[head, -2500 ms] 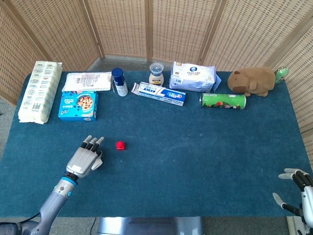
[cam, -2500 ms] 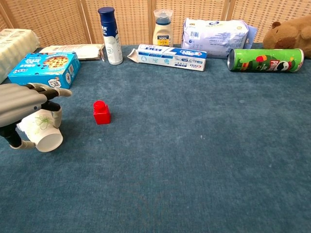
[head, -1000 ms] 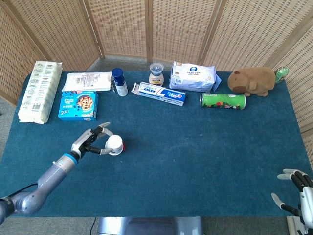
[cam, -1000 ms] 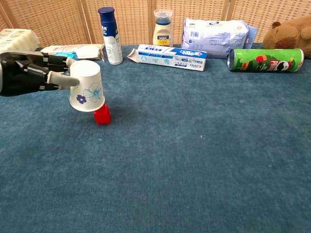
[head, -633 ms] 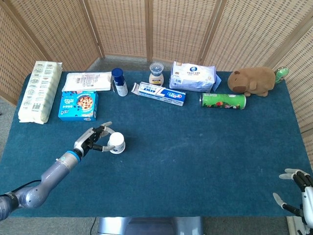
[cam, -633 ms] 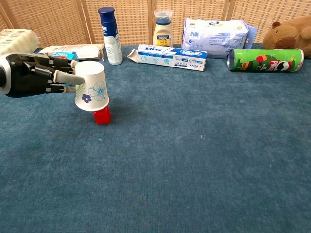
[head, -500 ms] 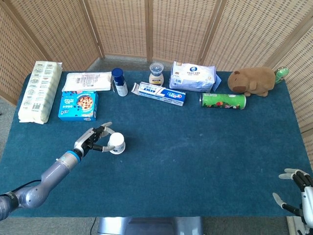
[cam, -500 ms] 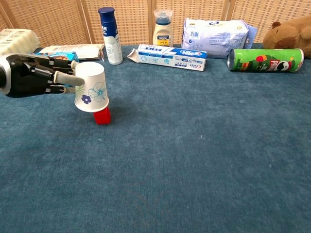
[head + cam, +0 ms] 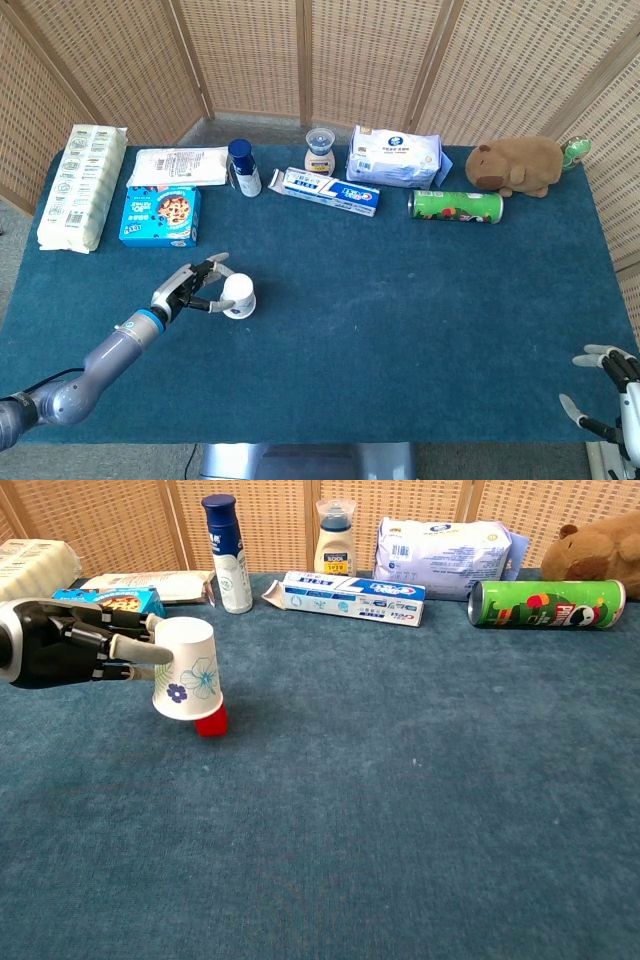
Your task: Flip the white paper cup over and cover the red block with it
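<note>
Lowering further, white paper cup [image 9: 188, 683] now hides more red block [image 9: 212, 723].

Twelve things on the desk [image 9: 420, 300], one of each kind, and two robot hands.

One white paper cup [image 9: 188, 683], one red block [image 9: 211, 723], one blue bottle [image 9: 243, 166], one small jar [image 9: 320, 151], one toothpaste box [image 9: 331, 190], one tissue pack [image 9: 395, 155], one green chip can [image 9: 456, 206], one capybara plush [image 9: 519, 165], one cookie box [image 9: 161, 216], one flat white packet [image 9: 179, 166], one long white package [image 9: 83, 186]; left robot hand [image 9: 55, 655], right robot hand [image 9: 620, 385].

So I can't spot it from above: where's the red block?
Chest view, left side: red block peeks from under the inverted cup in the left hand.
</note>
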{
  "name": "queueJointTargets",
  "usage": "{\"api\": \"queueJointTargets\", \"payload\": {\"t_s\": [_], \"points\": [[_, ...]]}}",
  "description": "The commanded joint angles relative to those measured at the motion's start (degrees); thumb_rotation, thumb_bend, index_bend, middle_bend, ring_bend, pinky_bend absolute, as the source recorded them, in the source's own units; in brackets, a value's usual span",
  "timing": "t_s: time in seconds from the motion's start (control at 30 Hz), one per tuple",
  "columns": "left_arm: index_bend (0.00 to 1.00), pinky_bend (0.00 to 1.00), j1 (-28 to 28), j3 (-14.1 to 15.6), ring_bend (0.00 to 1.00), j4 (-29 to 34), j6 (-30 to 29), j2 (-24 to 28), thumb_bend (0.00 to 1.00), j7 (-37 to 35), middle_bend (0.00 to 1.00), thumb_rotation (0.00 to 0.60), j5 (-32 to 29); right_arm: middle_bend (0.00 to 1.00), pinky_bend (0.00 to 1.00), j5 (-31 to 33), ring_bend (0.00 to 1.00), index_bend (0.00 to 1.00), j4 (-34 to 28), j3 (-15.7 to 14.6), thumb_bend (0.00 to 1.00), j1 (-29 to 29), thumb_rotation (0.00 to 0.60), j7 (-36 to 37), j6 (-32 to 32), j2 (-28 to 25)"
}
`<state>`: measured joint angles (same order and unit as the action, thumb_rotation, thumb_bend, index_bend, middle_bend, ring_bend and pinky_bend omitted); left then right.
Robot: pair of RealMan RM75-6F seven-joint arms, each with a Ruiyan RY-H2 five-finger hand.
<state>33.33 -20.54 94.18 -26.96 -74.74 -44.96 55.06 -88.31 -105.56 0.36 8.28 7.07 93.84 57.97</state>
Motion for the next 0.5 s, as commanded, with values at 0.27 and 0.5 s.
{"api": "queueJointTargets", "payload": {"t_s": [0.27, 0.5], "points": [[0.28, 0.05, -0.64, 0.16, 0.0, 0.15, -0.26, 0.51, 0.18, 0.8, 0.0, 0.551, 0.87, 0.3, 0.29, -0.6, 0.23, 0.38, -0.15, -0.02, 0.26, 0.18, 0.6, 1.92, 0.55, -0.25], [0.18, 0.05, -2.4, -1.32, 0.0, 3.29, -2.28, 2.15, 0.18, -0.11, 0.0, 0.549, 3.1, 0.3, 0.29, -0.88, 0.23, 0.38, -0.26, 0.06, 0.26, 0.05, 0.6, 1.82, 0.53, -0.18]]}}
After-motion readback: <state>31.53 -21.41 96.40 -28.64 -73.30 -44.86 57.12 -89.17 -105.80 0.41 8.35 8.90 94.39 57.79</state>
